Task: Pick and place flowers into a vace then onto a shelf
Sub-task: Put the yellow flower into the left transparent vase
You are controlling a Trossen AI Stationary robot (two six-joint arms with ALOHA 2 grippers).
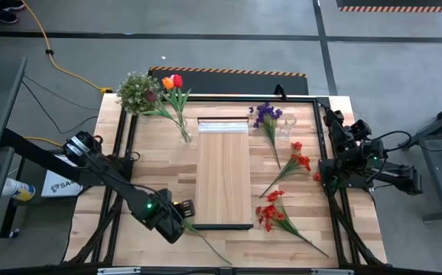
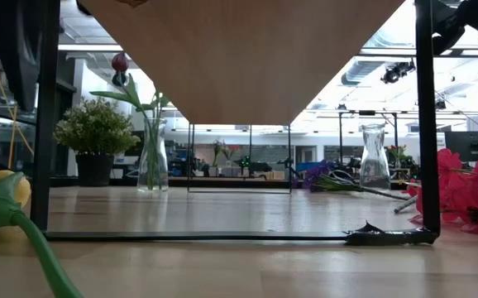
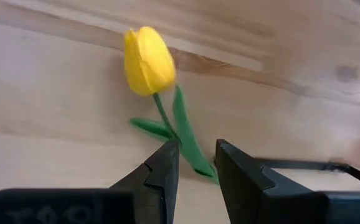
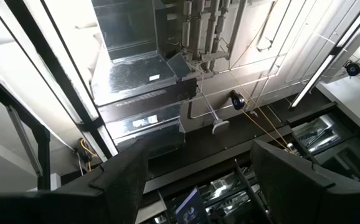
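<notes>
1. A yellow tulip (image 3: 147, 60) lies flat on the planked tabletop (image 1: 152, 153) at the near left, just off the near-left corner of the shelf (image 1: 222, 172). It has a smooth closed bud, a thin green stem and two narrow green leaves. In the low view its bud shows at the left edge.
2. The left gripper (image 3: 197, 163) is low over the tulip's stem, with its two dark, wedge-shaped fingers (image 3: 165, 171) a small gap apart and the stem running between them. Whether they are pressing on the stem cannot be told.
3. The left arm reaches in from the table's left side, slanting toward the near edge.
4. The shelf is a long, pale, smooth-grained board on a black frame in the middle of the table.
5. A clear glass vase (image 1: 184, 134) stands left of the shelf's far end and holds red and orange tulips (image 1: 173, 81).
6. A second clear vase (image 1: 285, 127) stands right of the shelf. A purple sprig (image 1: 266, 114) lies beside it and red sprays (image 1: 300, 161) lie nearer on the right.
7. A bushy green plant (image 1: 137, 92) sits at the far-left corner.
8. The right gripper (image 4: 198, 180) waits at the table's right edge, fingers spread wide and empty, pointing up at the ceiling.
</notes>
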